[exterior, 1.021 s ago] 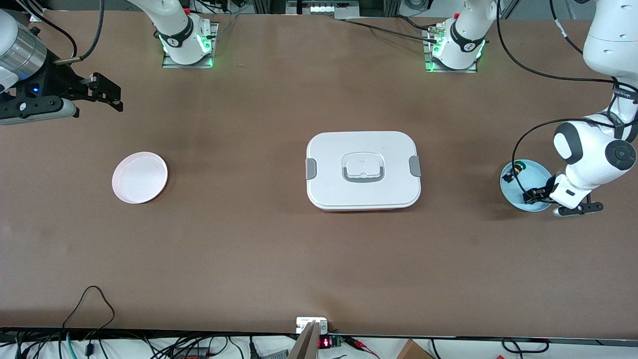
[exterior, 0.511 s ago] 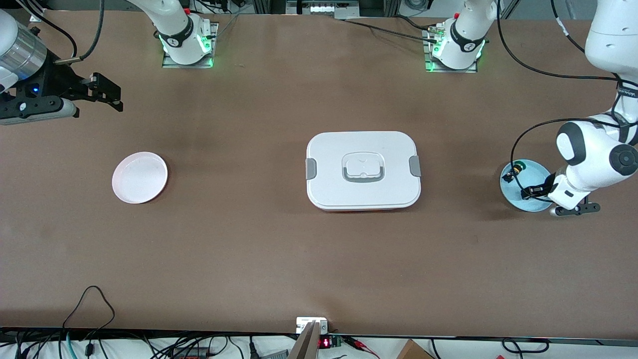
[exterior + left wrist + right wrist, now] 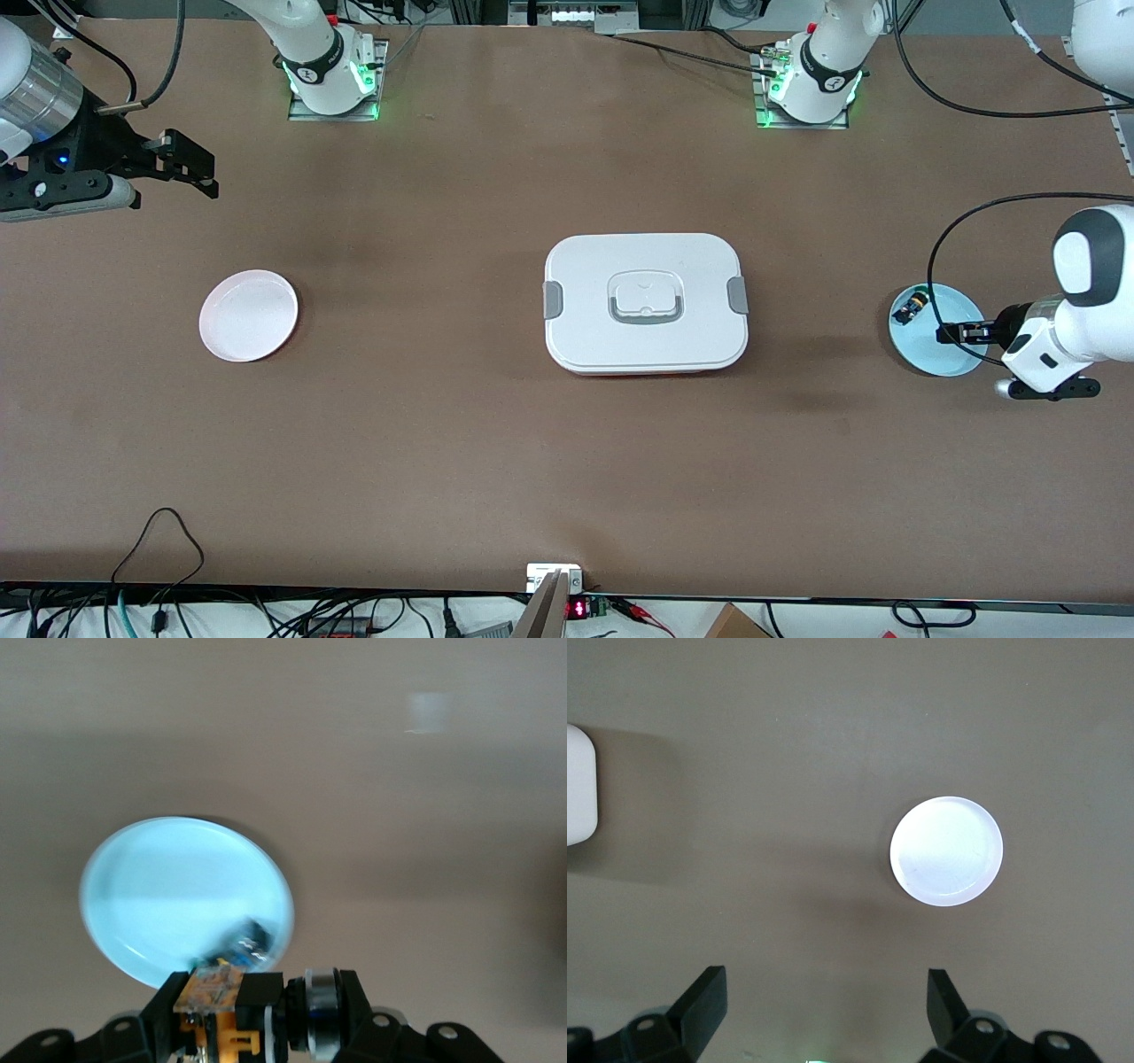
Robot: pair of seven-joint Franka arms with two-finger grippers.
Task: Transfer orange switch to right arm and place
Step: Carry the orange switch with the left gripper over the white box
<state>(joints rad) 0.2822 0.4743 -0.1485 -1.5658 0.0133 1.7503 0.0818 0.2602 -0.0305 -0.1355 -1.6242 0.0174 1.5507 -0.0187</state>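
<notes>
Hanging over the rim of the blue plate point(image 3: 952, 363), close to the bench edge at the left arm's end, the left gripper point(image 3: 961, 333) is pinching the orange switch point(image 3: 213, 988) between its two fingers. A second ago this gripper was sitting low on the plate with the wrist bent over it and one small dark button lying beside it. Now the arm is drawing back toward that end edge, and only that dark button point(image 3: 911, 308) is lying on the plate. That suggests the pick-up is done and the handover is coming next. In the left wrist view the switch is lying crosswise in the grip, its long axis running from one finger to the other and roughly level with the bench. Its orange part is sitting at one finger and a silver-ringed black part at the other. Which end is the cap is not clear. Mid-bench, a closed white lidded box point(image 3: 645, 303) is sitting untouched. Toward the right arm's end edge, a pale empty plate point(image 3: 248, 315) is waiting, probably as the drop-off spot. Closer to the edge where the bases stand, the right gripper point(image 3: 190, 168) is waiting in the air with its fingers spread wide.
</notes>
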